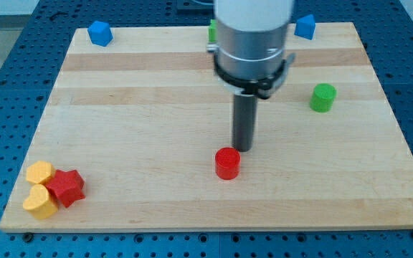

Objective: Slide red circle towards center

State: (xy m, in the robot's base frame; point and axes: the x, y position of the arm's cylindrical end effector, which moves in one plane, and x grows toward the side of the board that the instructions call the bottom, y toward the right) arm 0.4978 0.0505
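The red circle block [227, 163] stands on the wooden board [142, 129], a little below the board's middle. My tip [243, 148] is at the end of the dark rod, just above and slightly right of the red circle, very close to its upper right edge; whether they touch cannot be told. The arm's silver and black body [253, 43] hangs over the view's top centre.
A red star block [66, 188] and two yellow blocks [39, 173] [40, 203] cluster at the bottom left corner. A green cylinder [323, 97] stands at the right. Blue blocks sit at the top left [100, 33] and top right [305, 26]. A green block [211, 31] is partly hidden behind the arm.
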